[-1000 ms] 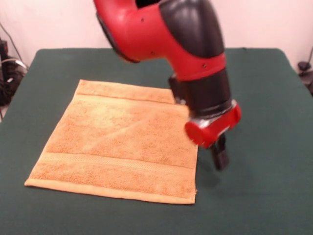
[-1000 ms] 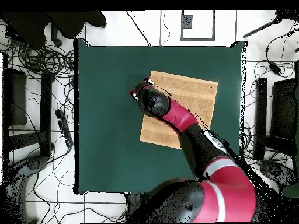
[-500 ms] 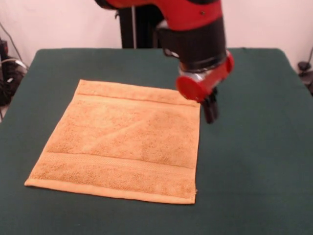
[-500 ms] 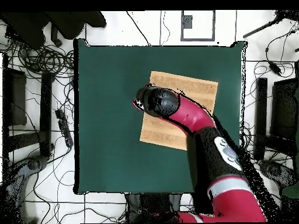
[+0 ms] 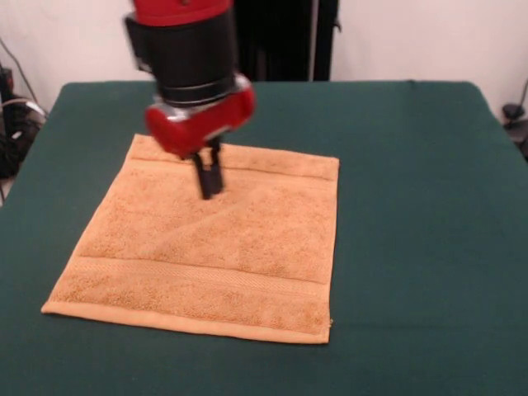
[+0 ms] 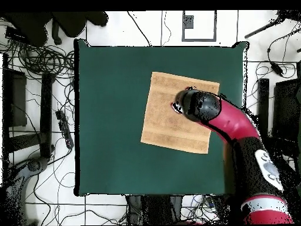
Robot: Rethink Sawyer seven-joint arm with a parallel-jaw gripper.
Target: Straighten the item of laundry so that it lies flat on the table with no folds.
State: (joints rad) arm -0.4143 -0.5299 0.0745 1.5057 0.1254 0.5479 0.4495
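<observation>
**Checking the towel for folds**

My pincer (image 5: 209, 183) hangs narrow and empty over the upper left of the towel (image 5: 214, 239), which lies spread at the bench's (image 5: 429, 247) centre. It looks flat already; I judge any further smoothing should be light, pressing outward without dragging the corners.
</observation>
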